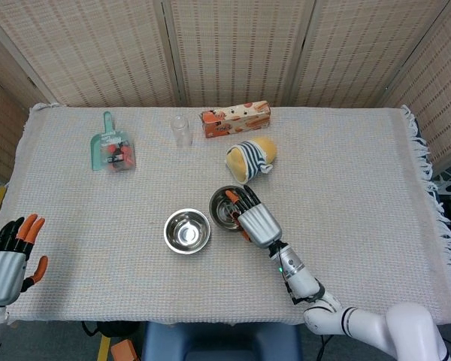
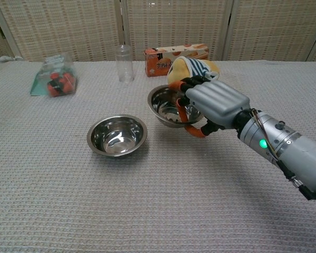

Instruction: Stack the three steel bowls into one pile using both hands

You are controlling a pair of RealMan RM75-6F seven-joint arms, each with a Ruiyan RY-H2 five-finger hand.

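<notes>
Right hand grips the rim of one steel bowl — fingers inside, thumb under — and holds it tilted, off the bench, with nothing in it; the second steel bowl sits empty on the cloth just to its left. Left hand hangs off the bench's near-left edge, fingers spread, holding nothing. Green scoop holds red-orange bits, the clear cup looks empty, and the printing on the orange box is too small to read.

Your right hand is gripping a bowl, tilting it | your left hand is hanging open, fingers spread.
</notes>
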